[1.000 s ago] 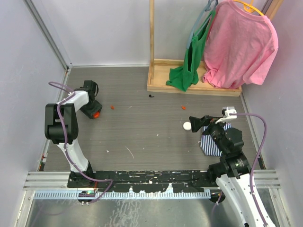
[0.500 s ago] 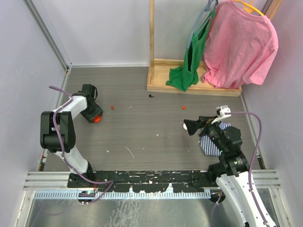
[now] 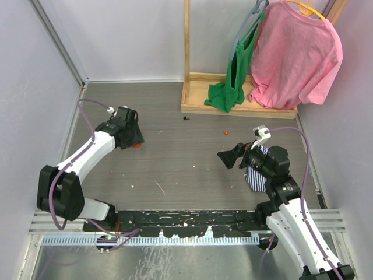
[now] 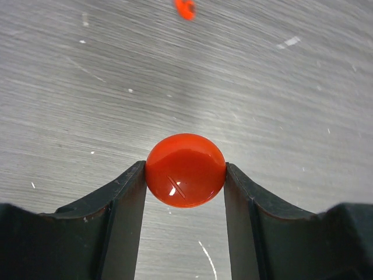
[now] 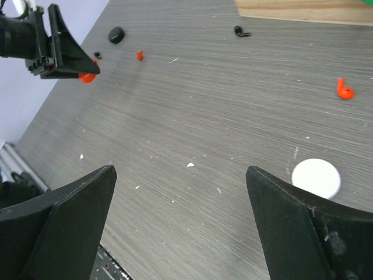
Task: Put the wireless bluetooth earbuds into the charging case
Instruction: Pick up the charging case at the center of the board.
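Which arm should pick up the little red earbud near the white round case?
Right. The right tool is open and empty, with the red earbud close ahead. The left tool is busy gripping the red case.

Both arms [image 3: 90,153] are white, black-jointed, with purple cables [image 3: 90,100]

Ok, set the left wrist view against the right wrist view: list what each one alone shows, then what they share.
Left wrist only: close up, the left gripper with its fingers pressed against both sides of the red case.
Right wrist only: the open right gripper, a white case, a black disc, a black earbud, a second red earbud and the wooden rack base.
Both: the red case in the left gripper, the grey table, and probably the same red earbud just beyond it.
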Motion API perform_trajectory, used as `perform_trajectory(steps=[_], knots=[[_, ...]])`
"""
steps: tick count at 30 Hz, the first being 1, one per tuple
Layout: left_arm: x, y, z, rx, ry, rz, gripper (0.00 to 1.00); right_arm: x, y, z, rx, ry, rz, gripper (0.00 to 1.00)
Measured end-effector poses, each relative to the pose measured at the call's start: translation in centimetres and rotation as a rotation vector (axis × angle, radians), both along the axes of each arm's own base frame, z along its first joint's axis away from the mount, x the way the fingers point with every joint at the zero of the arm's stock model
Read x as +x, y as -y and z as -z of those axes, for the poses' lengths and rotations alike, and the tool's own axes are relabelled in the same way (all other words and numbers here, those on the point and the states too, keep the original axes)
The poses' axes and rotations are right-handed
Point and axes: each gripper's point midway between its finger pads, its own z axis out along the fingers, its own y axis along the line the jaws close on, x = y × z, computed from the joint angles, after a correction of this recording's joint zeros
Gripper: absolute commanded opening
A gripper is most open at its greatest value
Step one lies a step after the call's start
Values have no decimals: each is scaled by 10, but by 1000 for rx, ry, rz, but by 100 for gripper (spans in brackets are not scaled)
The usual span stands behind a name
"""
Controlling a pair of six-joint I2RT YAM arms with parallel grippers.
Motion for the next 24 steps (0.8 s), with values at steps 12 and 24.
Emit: perform_trajectory(steps=[12,24], knots=[[-35,84,-44,54,215,472,38,5,-32,8,110,-47,-162,97],[-60,144,-53,175,397,905,42,18,-53,34,169,-192,-246,93]])
